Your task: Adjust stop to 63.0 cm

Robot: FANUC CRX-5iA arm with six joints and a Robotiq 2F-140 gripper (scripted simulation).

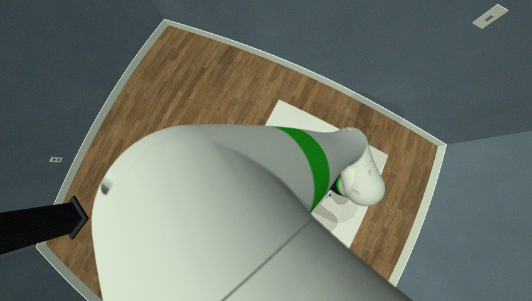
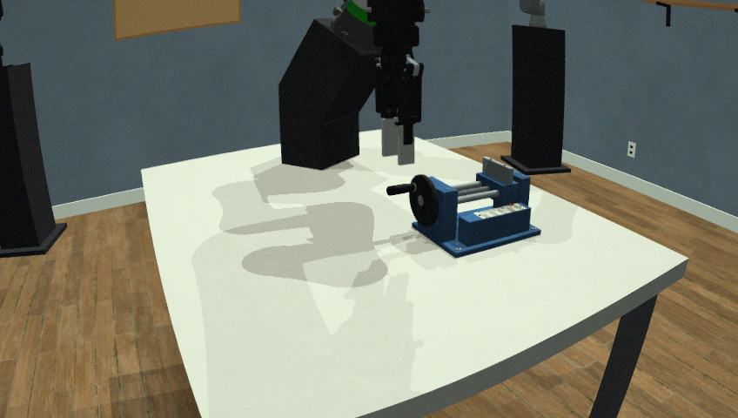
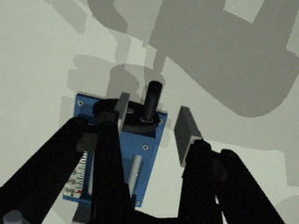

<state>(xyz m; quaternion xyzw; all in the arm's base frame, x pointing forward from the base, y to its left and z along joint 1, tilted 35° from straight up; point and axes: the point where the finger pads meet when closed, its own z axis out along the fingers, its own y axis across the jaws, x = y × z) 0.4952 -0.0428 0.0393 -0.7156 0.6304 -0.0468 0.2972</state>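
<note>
The blue device (image 2: 494,232) (image 3: 151,151) stands on the table. Its black handwheel (image 2: 428,209) (image 3: 144,126) faces left in the exterior view, with the crank handle (image 2: 399,189) (image 3: 151,102) sticking out. The grey stop plate (image 2: 498,171) stands upright on the far block beyond the rods. A red mark (image 2: 511,204) (image 3: 79,191) shows by the white scale (image 2: 484,213) (image 3: 83,170); its numbers are too small to read. My gripper (image 2: 398,155) (image 3: 152,112) is partly open and empty, above and behind the handwheel. In the wrist view the handle shows between the fingers, below them, untouched. The top view hides the device.
The white table (image 2: 290,357) (image 1: 285,111) carries the device and the black arm pedestal (image 2: 320,118). Other black pedestals (image 2: 537,98) (image 2: 17,155) stand on the floor beyond the table. The white arm (image 1: 179,209) covers much of the top view.
</note>
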